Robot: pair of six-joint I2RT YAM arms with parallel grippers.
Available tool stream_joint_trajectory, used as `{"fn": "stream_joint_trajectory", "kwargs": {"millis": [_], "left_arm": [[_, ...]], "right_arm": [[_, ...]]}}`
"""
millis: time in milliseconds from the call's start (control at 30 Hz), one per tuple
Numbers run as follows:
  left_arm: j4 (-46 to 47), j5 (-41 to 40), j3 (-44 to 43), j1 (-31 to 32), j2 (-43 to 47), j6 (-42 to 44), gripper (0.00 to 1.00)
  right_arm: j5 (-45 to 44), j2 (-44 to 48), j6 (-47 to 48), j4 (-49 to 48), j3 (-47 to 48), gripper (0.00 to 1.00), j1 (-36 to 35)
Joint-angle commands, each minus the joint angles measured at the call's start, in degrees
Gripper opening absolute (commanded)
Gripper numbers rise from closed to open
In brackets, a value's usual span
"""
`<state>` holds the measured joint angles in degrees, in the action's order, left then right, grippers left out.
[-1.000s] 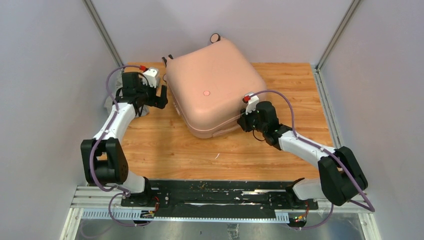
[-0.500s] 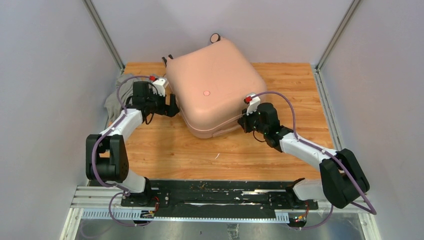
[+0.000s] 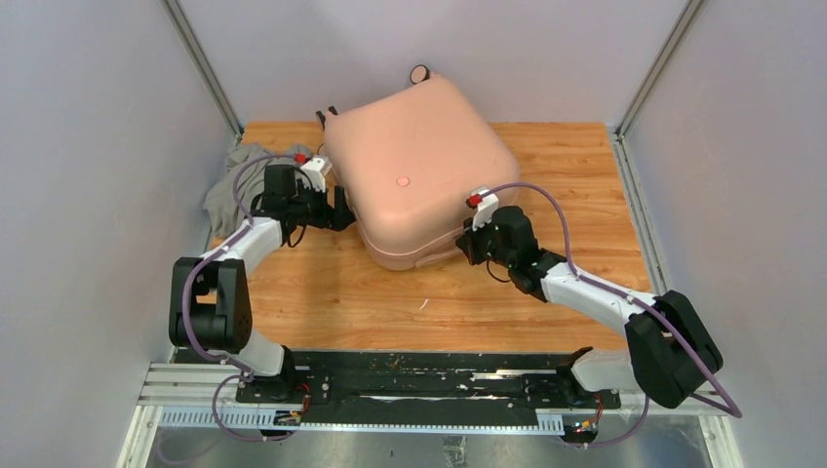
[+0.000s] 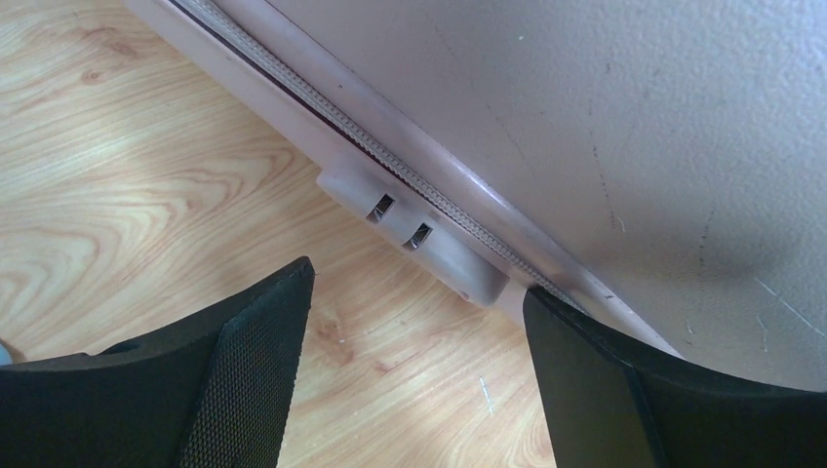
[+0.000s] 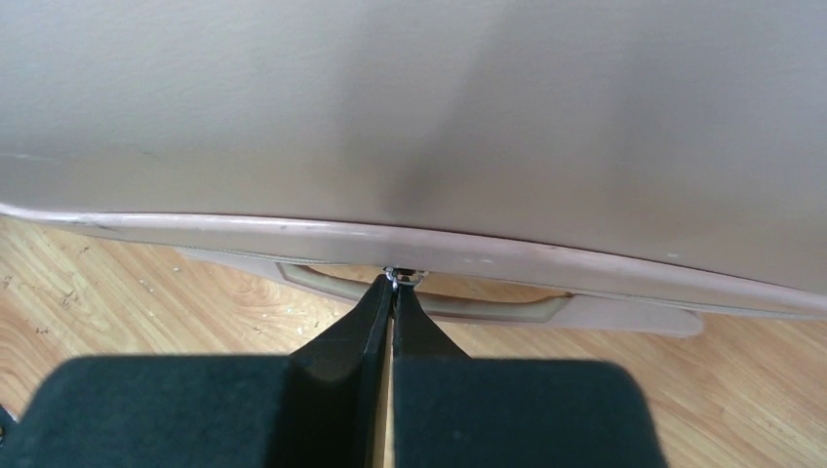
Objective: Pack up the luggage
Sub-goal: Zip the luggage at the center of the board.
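The luggage (image 3: 410, 166), a pale pink hard-shell suitcase, lies closed on the wooden table with a small round dot on its shell. My left gripper (image 3: 341, 210) is open at its left side. In the left wrist view the jaws (image 4: 419, 283) stand wide apart, and the right finger touches the shell (image 4: 634, 117) by the zipper seam. My right gripper (image 3: 466, 244) is at the front right edge. In the right wrist view it (image 5: 393, 285) is shut on a small metal zipper pull (image 5: 403, 277) under the shell's rim (image 5: 410, 117).
A crumpled grey cloth (image 3: 234, 175) lies at the table's far left, behind my left arm. A black wheel (image 3: 419, 73) sticks out at the suitcase's far corner. A pink side handle (image 5: 468, 310) sits just behind the right fingertips. Grey walls close in on three sides.
My left gripper has moved right, from near the grey cloth up to the suitcase's left side. My right gripper has shifted slightly left and nearer along the front edge, still shut.
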<state>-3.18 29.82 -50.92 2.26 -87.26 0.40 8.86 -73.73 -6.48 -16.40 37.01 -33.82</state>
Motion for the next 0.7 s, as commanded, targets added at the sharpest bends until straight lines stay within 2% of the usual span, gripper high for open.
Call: {"fn": "stream_joint_trajectory", "kwargs": {"millis": [0,200,467,667], "left_arm": [[4.2,8.2,3.5,5.3,-1.7,-3.5,0.85],[6.2,11.7,5.9,7.9,-2.0,-5.3,0.84],[7.2,13.4,7.7,9.3,-0.9,-5.7,0.83],[7.2,13.7,7.8,10.4,0.8,-5.1,0.82]], "right_arm": [[1.9,2.4,-1.2,-0.7,0.3,0.00,-5.5],[1.4,1.6,0.4,2.2,2.6,0.00,-10.8],[4.9,0.3,0.2,3.6,4.6,0.00,-15.6],[6.4,-1.6,-0.1,5.6,5.6,0.00,-21.6]]}}
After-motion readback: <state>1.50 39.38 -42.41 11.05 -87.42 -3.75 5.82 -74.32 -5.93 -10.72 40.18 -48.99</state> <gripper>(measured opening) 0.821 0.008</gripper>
